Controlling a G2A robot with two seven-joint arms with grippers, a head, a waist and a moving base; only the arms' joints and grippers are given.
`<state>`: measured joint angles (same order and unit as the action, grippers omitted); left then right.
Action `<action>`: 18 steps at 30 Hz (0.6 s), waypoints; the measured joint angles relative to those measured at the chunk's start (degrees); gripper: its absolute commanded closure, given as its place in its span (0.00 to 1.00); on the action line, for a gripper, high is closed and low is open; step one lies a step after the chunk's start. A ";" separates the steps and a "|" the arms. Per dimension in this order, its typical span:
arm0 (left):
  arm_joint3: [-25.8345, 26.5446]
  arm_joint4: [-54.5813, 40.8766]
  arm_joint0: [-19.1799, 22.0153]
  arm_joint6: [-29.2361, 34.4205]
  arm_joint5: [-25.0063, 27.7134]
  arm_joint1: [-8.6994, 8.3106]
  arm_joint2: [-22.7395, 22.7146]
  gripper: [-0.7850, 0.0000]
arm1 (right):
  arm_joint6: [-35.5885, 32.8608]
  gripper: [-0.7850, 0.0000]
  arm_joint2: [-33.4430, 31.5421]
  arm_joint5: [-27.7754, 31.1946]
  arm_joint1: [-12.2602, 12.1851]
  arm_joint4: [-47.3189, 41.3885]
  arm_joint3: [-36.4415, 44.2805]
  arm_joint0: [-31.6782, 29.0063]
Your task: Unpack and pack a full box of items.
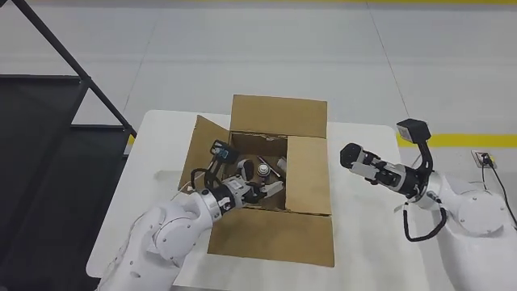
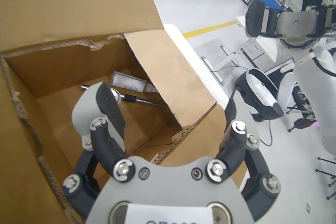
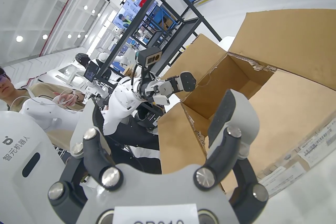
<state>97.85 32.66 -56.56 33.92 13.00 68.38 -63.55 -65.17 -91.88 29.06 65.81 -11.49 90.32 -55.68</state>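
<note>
An open cardboard box [image 1: 307,174] stands in the middle of the white table [image 1: 161,141], all flaps but the right one folded outward. My left gripper [image 1: 257,189] hovers above the box's near-left part, open with nothing between its fingers [image 2: 106,104]. On the box floor lie a clear flat packet [image 2: 128,83] and a metal rod-like tool [image 2: 140,99], a short way beyond that gripper. My right gripper [image 1: 353,156] hovers over the table to the right of the box, open and empty [image 3: 160,114]. The box [image 3: 275,104] lies ahead of it.
A black metal rack [image 1: 48,129] stands against the table's left side. Bare table surface lies right of the box under the right arm [image 1: 363,234]. The box's long right flap [image 1: 308,174] sits between the right gripper and the opening.
</note>
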 measured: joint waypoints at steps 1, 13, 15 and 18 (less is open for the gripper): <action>-1.19 -0.95 0.78 0.69 0.03 0.19 0.76 0.00 | 0.00 0.00 -0.40 -0.16 -0.15 0.04 -0.14 -0.05; -18.08 -13.58 11.20 4.08 2.34 3.47 9.28 0.00 | 1.42 0.00 -6.32 -0.71 -1.99 -1.14 -1.00 -2.61; -20.41 -15.42 12.67 4.83 3.33 4.06 10.65 0.00 | 1.65 0.00 -6.85 -0.62 -2.24 -1.45 -0.88 -3.04; -23.39 -17.07 14.59 5.65 4.21 4.89 12.57 0.00 | 2.08 0.00 -7.26 -0.46 -2.55 -1.71 -0.65 -3.64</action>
<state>74.46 15.59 -41.97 39.57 17.22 73.28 -50.97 -63.09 -99.13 28.60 63.26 -13.20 89.67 -59.32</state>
